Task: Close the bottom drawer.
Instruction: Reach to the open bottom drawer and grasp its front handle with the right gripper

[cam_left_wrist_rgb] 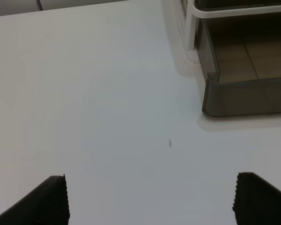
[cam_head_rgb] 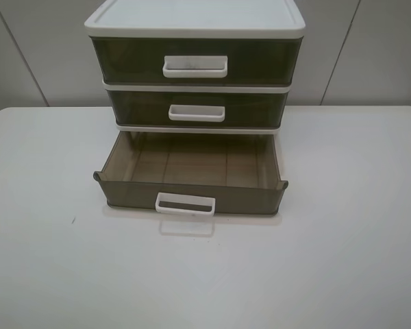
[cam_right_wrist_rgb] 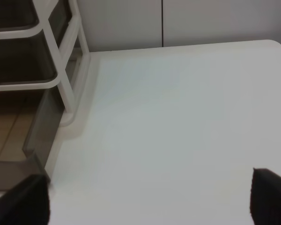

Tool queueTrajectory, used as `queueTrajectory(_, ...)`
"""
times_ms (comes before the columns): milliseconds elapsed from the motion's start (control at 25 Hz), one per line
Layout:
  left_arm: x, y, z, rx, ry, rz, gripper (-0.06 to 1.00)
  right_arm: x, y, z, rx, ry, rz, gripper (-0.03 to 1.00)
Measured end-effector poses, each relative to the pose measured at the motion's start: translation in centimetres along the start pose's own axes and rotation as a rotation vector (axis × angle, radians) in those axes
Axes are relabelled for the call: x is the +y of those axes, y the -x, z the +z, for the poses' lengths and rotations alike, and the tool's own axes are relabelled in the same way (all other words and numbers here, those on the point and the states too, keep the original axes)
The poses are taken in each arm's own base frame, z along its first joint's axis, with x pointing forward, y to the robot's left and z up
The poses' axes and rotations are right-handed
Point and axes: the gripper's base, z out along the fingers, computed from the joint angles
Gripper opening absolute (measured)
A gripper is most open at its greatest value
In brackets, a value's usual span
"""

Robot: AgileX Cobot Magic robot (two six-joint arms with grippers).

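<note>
Bottom drawer (cam_head_rgb: 127,195), a wide shallow translucent olive-brown plastic tray with white loop handle (cam_head_rgb: 185,205), stands out of its white-framed cabinet (cam_head_rgb: 195,20) on the white counter (cam_head_rgb: 342,260); left gripper (cam_left_wrist_rgb: 152,199) and right gripper (cam_right_wrist_rgb: 150,197) spread apart, clear of it; risk: an off-centre push may jam it or slide the cabinet.

A: What is cut off?
B: The left pincer (cam_left_wrist_rgb: 150,200) and right pincer (cam_right_wrist_rgb: 150,199) show only dark fingertips at the view's edge; the bottom drawer (cam_left_wrist_rgb: 246,96) runs past both wrist views.
A: The speck (cam_head_rgb: 73,221) on the counter (cam_head_rgb: 329,274)?
B: Too small to identify.
</note>
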Motion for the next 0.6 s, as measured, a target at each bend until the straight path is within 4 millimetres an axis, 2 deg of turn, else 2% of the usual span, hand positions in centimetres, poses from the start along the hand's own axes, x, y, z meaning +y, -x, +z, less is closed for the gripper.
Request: queueTrajectory(600, 0.00, 0.00, 0.00, 0.000, 0.000, 0.000, 0.72, 0.00, 0.00, 0.00, 0.000, 0.000, 0.000, 0.74)
